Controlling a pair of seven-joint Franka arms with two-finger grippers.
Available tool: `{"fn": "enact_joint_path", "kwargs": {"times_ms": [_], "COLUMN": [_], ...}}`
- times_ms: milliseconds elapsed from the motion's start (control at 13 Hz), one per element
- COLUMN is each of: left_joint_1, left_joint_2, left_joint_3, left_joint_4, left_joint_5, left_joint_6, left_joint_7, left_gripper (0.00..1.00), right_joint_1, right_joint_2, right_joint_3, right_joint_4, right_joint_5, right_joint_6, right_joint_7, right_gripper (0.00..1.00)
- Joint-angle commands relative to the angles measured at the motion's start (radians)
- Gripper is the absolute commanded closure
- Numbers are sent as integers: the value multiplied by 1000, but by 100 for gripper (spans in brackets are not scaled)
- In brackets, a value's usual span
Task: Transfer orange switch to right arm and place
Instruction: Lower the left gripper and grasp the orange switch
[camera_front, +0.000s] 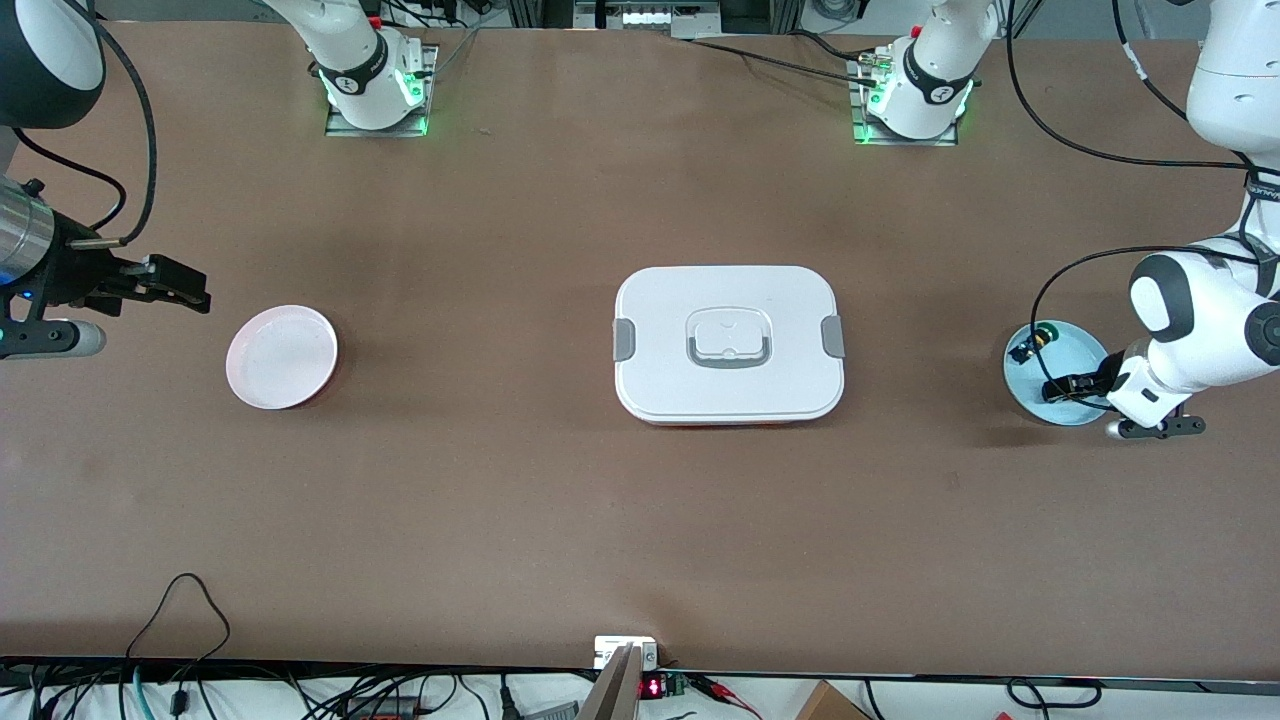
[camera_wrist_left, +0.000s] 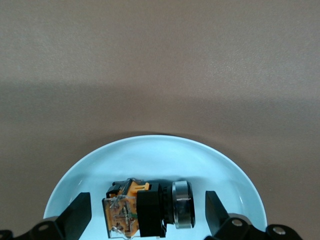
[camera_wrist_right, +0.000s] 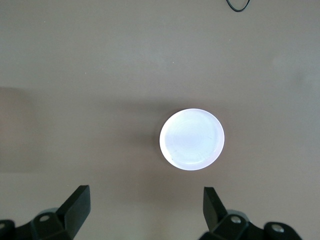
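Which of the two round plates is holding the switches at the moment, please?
The light blue plate under the left gripper, at the left arm's end; the pink-white plate holds nothing.

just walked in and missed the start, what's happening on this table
The left arm's hand is down over the pale blue round plate, fingers open on either side of the small orange push-button switch lying on it, not yet gripped. The right arm's hand waits open in the air beside the white round plate. A closed white lidded box sits mid-table.
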Motion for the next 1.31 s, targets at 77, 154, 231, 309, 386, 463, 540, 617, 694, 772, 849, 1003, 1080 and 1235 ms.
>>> {"fn": "enact_joint_path", "kwargs": {"times_ms": [77,154,231,309,386,463,540,617,694,772,849,1003,1080,1235], "left_joint_1": [14,14,14,14,14,12,12,12,12,12,11,6,6,-1], "left_joint_2": [20,24,25,25,25,21,17,12,3,-5,-20,-37,-37,-32], "left_joint_3": [-8,-8,-8,-8,-8,-8,-8,-10,-10,-11,-14,-49,-72,-132], "left_joint_4": [2,4,1,1,1,2,9,15,24,33,59,158,223,358], "left_joint_5": [9,5,3,3,5,5,3,5,5,6,8,6,3,-7], "left_joint_6": [35,35,32,20,6,-14,-46,-71,-88,-115,-167,-360,-482,-717], "left_joint_7": [18,18,16,18,19,22,21,21,21,23,23,21,21,6], "left_gripper": [3,4,10,24,37,49,60,66,70,70,70,74,80,81], "right_joint_1": [-8,-8,-8,-6,-3,-2,0,0,0,0,3,35,52,87], "right_joint_2": [-3,0,6,9,16,20,32,41,52,61,64,64,64,70], "right_joint_3": [3,3,3,5,5,5,5,5,5,6,8,9,9,9], "right_joint_4": [-3,-3,-3,-4,-6,-10,-12,-12,-12,-12,-12,-12,-12,-13], "right_joint_5": [0,0,0,0,0,0,1,1,3,3,3,3,3,3], "right_joint_6": [-8,-5,-7,-8,-8,0,3,6,9,9,9,9,7,1], "right_joint_7": [4,4,6,12,15,16,16,16,16,16,16,16,16,19], "right_gripper": [0,0,0,0,0,0,0,0,0,0,0,0,0,0]}}
